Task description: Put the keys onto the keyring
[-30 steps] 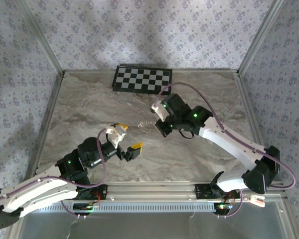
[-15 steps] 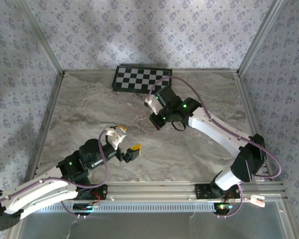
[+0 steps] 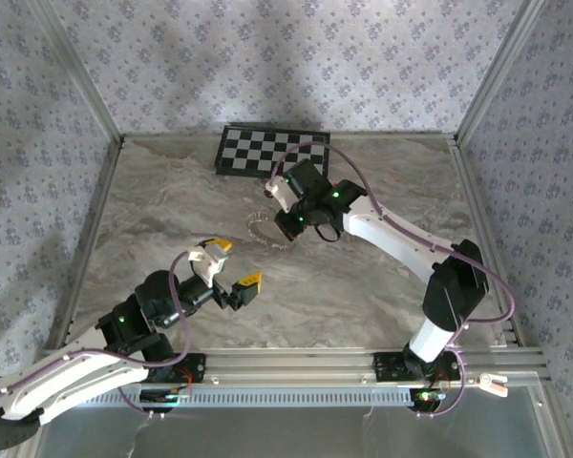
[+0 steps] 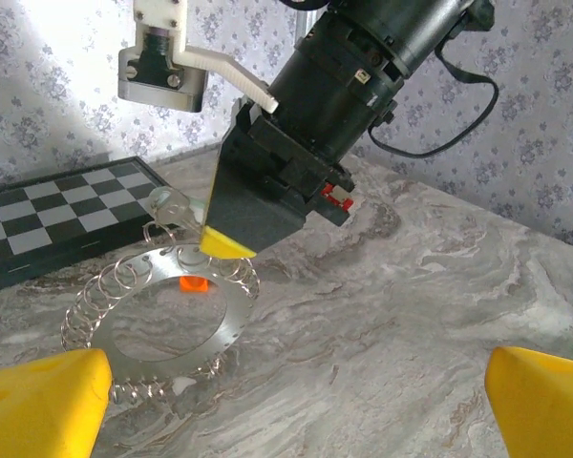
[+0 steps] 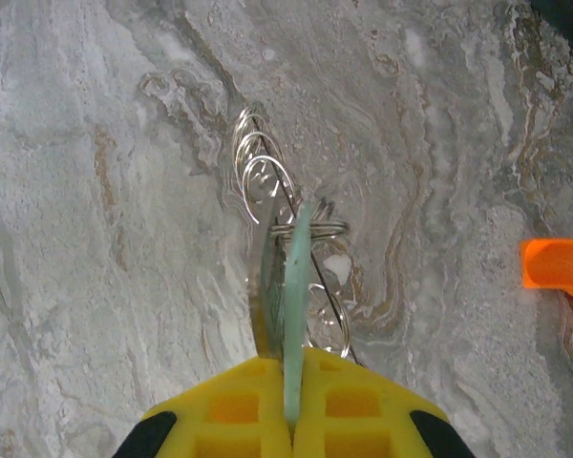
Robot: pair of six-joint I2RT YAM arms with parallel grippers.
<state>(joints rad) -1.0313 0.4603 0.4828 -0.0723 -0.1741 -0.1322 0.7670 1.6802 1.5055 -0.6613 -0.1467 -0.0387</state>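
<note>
Your right arm has swung left and farther out toward the checkered board since a second ago, carrying the keyring with it. Your left arm has drawn slightly to the left.

You have a marbled surface with the board lying flat at its far edge. The right arm reaches across to just in front of the board. The left arm points up from the near left corner toward it.

Your right hand is clamped on the keyring, with its yellow pads pressed together on the far rim of the flat metal ring. Your left hand has its fingers spread wide apart and grips nothing. Its yellow fingertips sit near the ring on the near side, apart from it.

The keyring sits tilted over the middle of the surface. You cannot tell from these views whether its low edge touches. Small wire loops hang all around its rim.
</note>
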